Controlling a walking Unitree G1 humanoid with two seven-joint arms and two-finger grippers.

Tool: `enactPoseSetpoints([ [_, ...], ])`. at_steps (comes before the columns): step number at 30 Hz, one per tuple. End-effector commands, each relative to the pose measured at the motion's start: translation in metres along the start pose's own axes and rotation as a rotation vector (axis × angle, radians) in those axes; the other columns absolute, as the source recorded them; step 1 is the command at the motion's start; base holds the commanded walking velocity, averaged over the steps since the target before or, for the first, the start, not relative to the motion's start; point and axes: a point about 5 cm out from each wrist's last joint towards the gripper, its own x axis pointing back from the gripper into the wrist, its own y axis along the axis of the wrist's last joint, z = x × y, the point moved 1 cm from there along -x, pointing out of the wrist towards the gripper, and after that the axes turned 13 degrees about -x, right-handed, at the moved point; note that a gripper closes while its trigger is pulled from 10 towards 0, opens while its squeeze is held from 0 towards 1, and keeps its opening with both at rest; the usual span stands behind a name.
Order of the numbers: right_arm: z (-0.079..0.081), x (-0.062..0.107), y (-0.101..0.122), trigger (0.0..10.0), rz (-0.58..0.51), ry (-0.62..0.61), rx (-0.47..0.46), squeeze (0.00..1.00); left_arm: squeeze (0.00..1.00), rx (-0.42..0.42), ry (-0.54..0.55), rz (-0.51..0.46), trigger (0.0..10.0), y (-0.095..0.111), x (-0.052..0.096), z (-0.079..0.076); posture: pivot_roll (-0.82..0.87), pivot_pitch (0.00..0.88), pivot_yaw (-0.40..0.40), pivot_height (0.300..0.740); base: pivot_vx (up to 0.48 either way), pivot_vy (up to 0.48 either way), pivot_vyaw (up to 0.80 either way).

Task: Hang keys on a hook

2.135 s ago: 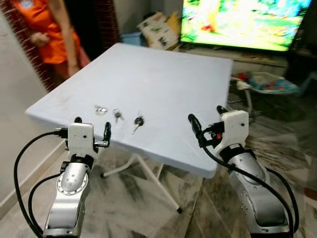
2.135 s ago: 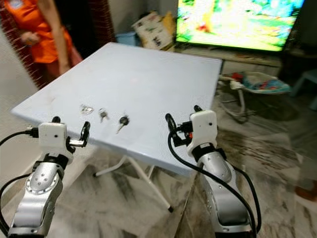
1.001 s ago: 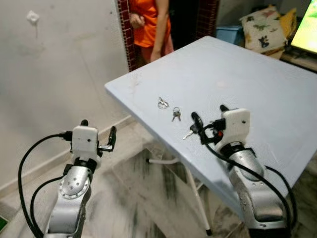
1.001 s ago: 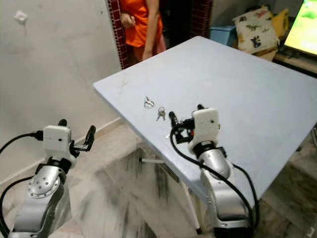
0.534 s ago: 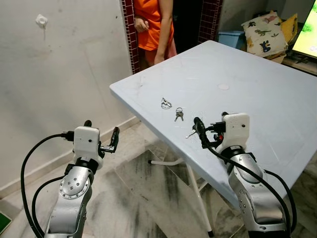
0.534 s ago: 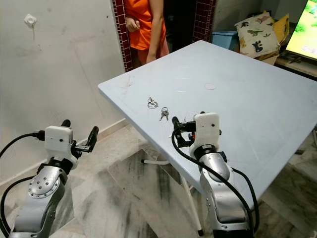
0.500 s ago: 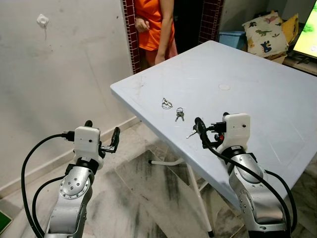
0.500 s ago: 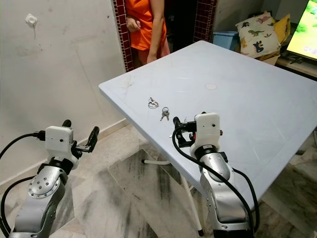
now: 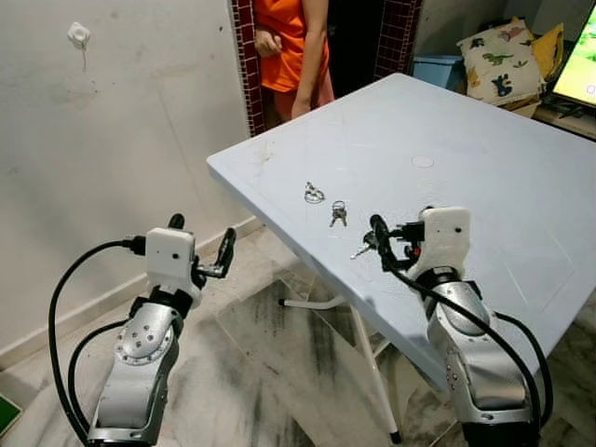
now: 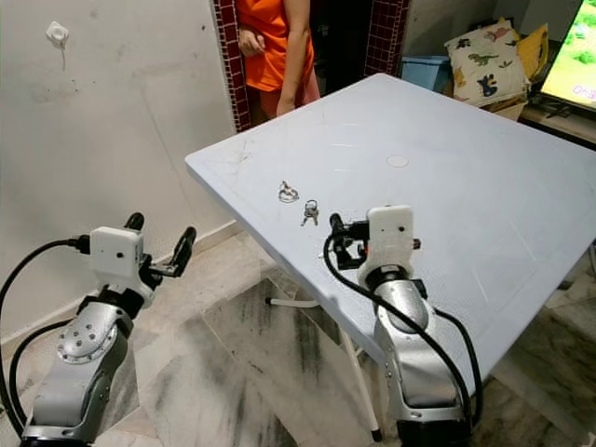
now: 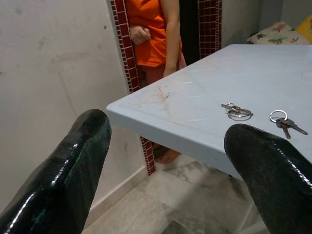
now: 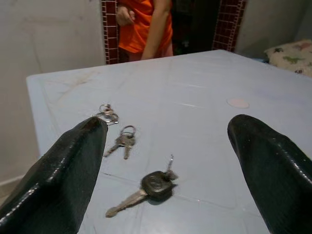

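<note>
The black key head bears an oval brand logo; the key heads and gripper housings carry no readable text.

Surface: pale blue square table (image 9: 484, 140), plastic-looking, faint scuffs near its corner at 10 o'clock, one small round mark (image 9: 422, 161) toward centre. Folding white legs (image 9: 358, 335) underneath. Floor (image 10: 233, 372): grey-white veined marble tile.

Room: off-white wall (image 9: 121, 130) at 9–10 o'clock with a small white hook (image 9: 78, 35) high up. Red mosaic-tile doorframe (image 9: 244, 65) at 12 o'clock; a person (image 9: 291, 47) in orange stands in it, one hand (image 9: 300, 108) near the table edge. Dinosaur-print cushion (image 9: 501, 58) and blue bin (image 9: 441, 69) at 1 o'clock; bright screen (image 9: 582, 70) at 2 o'clock.

Task items, all on the table near its edge at 9 o'clock, in a row: small ring (image 9: 314, 194), key pair (image 9: 338, 213) on a ring, black-headed key (image 12: 148, 187) just in front of the right gripper.

Right gripper (image 12: 165, 161): above the table, jaws spread wide, pointed at the black-headed key, not touching it.

Left gripper (image 9: 200, 244): off the table at 8 o'clock, above the floor, jaws spread, holding nothing.
</note>
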Motion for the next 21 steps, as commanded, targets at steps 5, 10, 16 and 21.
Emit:
enactPoseSetpoints([
  [5,0.0031,-0.0020,0.0012,10.0,0.002,0.014,-0.055,0.00,0.00,0.013,-0.020,-0.007,10.0,-0.0016,0.0042,-0.0027,-0.04,0.000,0.024,0.740,0.237,0.000,0.00],
  [10,0.0063,-0.0007,-0.0030,10.0,0.031,0.054,-0.040,0.00,0.00,0.011,-0.029,-0.009,10.0,-0.0013,0.0037,-0.0020,-0.03,0.000,0.027,0.740,0.309,0.000,0.00],
  [16,0.0031,-0.0007,-0.0058,10.0,0.049,0.043,-0.145,0.00,0.00,0.003,-0.022,-0.008,10.0,-0.0012,0.0033,0.0022,-0.03,0.000,0.032,0.740,0.319,0.000,0.00],
  [21,0.0024,-0.0006,-0.0052,10.0,0.038,0.040,-0.105,0.00,0.00,0.003,-0.032,-0.005,10.0,-0.0014,0.0035,0.0000,-0.03,0.000,0.037,0.740,0.318,0.000,0.00],
])
